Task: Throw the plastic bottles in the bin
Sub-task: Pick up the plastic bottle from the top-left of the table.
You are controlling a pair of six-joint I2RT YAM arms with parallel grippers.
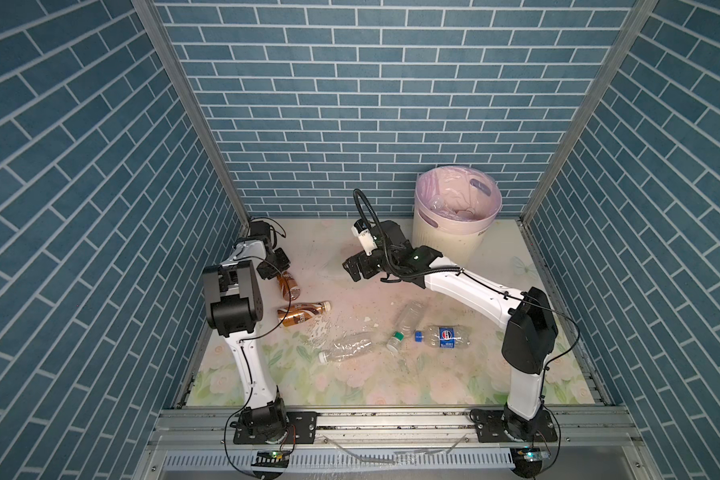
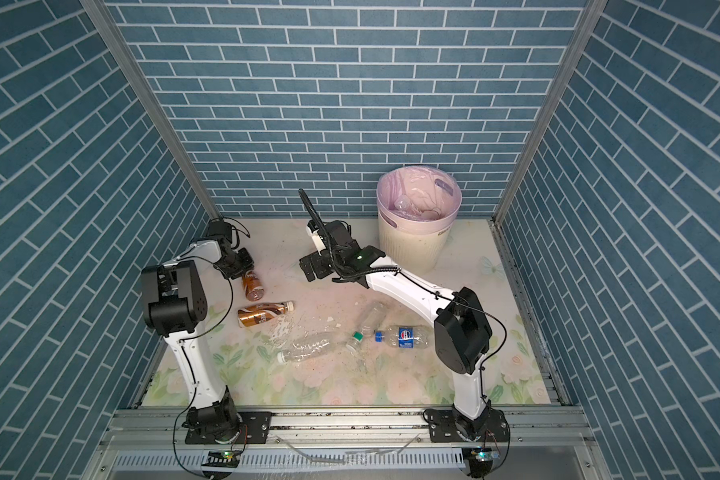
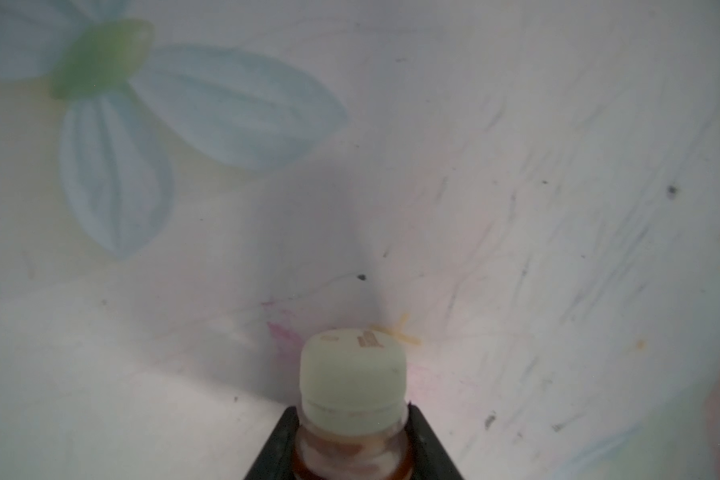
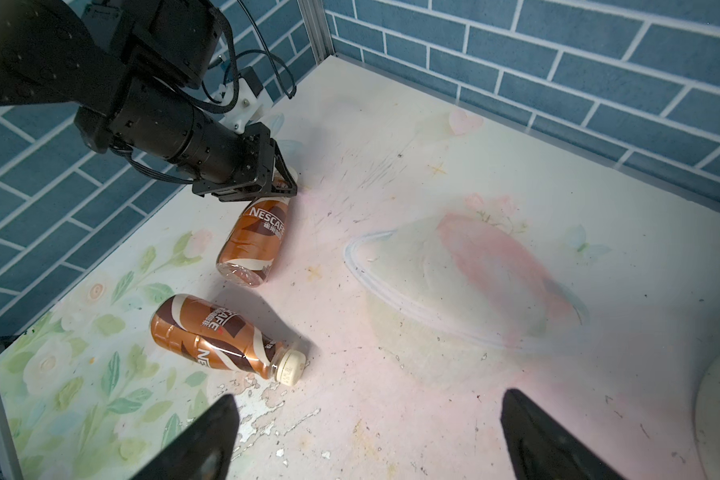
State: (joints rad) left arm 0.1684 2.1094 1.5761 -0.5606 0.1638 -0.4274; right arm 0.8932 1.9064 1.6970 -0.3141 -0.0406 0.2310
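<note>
Well away from the bin (image 1: pixel 445 241), left gripper (image 4: pixel 285 185) pinches brown bottle (image 4: pixel 252 239) by its neck.
Near the bin, right gripper (image 4: pixel 371 399) has jaws spread wide, nothing between them.

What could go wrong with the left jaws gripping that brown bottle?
The left jaws pinch only the neck under the cap, so the brown bottle may swing or slip when lifted. The right arm sits between it and the bin, so a straight carry could hit it.
</note>
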